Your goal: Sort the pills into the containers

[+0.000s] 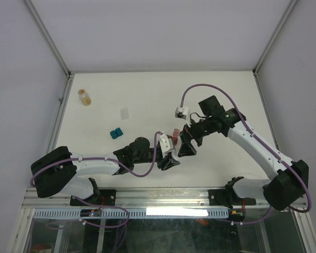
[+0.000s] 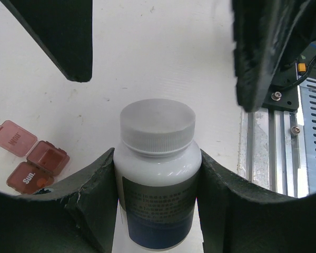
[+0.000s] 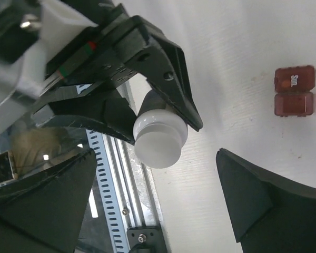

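Observation:
My left gripper [image 1: 168,159] is shut on the white cylindrical bottle [image 2: 157,174], holding its body with the white screw cap [image 2: 157,126] on and pointing outward. My right gripper [image 3: 157,158] is open wide and faces the cap [image 3: 159,142], one finger on each side, not touching it. In the top view the right gripper [image 1: 187,146] sits right next to the left one. The dark red container [image 2: 31,161] lies on the table with one lid flipped open; it also shows in the right wrist view [image 3: 294,92] and the top view [image 1: 174,138]. The teal container [image 1: 116,133] lies to the left.
A small amber vial [image 1: 84,97] stands at the far left of the table. A small clear piece [image 1: 125,113] lies left of centre. The metal rail [image 2: 310,142] runs along the table's near edge, close to the grippers.

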Tool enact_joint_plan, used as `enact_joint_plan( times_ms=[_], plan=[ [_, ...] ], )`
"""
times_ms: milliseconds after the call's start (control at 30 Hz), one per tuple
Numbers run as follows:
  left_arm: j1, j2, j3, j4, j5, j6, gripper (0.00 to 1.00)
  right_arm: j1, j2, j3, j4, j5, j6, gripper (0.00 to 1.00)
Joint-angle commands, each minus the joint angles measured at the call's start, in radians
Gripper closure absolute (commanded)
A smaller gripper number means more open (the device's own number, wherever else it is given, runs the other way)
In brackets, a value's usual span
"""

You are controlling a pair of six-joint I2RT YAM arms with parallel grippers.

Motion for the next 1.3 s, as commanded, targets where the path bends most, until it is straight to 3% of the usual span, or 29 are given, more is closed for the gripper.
enact_joint_plan(
  times_ms=[0, 700, 1000, 1133, 1267],
  plan=[
    [0.010, -0.023, 0.010, 0.069, 0.017, -0.012, 1.00, 0.016, 0.032, 0.016, 0.033, 0.040, 0.138, 0.01],
    [0.011, -0.018, 0.012, 0.063, 0.011, -0.009, 1.00, 0.088, 0.065, -0.009, 0.044, 0.108, 0.117, 0.30],
    [0.011, -0.018, 0.012, 0.063, 0.013, -0.013, 1.00, 0.104, 0.057, -0.017, 0.039, 0.133, 0.104, 0.34],
    [0.011, -0.016, 0.014, 0.063, 0.013, -0.013, 1.00, 0.105, 0.057, -0.007, 0.028, 0.126, 0.088, 0.47],
    [0.011, -0.018, 0.012, 0.059, 0.014, -0.013, 1.00, 0.105, 0.054, 0.005, 0.013, 0.103, 0.052, 0.75]
  ],
)
